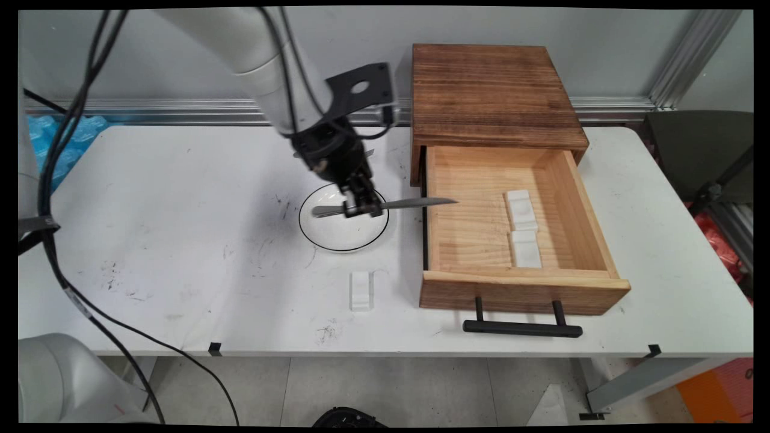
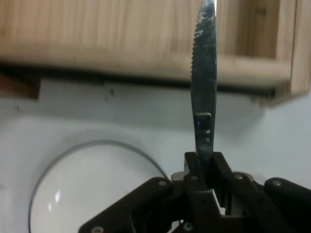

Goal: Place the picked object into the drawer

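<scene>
My gripper [image 1: 361,208] is shut on a metal table knife [image 1: 415,203] and holds it level above a white plate with a black rim [image 1: 328,237]. The knife's blade points right, its tip just over the left wall of the open wooden drawer [image 1: 475,228]. In the hand view the serrated blade [image 2: 204,73] rises straight up from between my fingers [image 2: 221,172] toward the drawer's side [image 2: 121,43], with the plate [image 2: 92,184] at lower left.
The drawer is pulled out of a dark wooden cabinet [image 1: 490,90] and holds two white blocks [image 1: 522,228] near its right side. Its black handle [image 1: 522,328] juts toward the table's front edge. A small white block [image 1: 361,290] lies in front of the plate.
</scene>
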`<state>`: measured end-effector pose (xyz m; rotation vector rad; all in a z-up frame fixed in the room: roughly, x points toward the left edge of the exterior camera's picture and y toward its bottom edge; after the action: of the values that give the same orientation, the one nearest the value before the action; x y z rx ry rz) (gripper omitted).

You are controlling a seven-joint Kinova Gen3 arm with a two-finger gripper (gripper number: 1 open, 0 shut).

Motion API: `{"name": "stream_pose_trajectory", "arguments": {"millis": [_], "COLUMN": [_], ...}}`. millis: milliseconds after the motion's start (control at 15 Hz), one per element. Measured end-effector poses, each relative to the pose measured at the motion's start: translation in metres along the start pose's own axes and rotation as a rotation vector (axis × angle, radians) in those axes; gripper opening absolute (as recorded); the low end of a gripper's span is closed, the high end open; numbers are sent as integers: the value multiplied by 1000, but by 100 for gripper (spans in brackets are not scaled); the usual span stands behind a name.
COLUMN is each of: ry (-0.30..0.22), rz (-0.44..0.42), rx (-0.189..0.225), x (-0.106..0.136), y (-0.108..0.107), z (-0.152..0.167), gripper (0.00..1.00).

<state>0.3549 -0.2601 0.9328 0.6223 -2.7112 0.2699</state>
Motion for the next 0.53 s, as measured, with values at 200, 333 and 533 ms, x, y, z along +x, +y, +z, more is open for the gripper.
{"name": "stream_pose_trajectory", "arguments": {"millis": [200, 333, 533], "ry": [22, 36, 51], "rz": [7, 13, 22], "rx": [0, -4, -12], "x": [25, 43, 66], "y": [-2, -2, 0], "z": [5, 11, 21], "gripper": [0, 0, 0]}}
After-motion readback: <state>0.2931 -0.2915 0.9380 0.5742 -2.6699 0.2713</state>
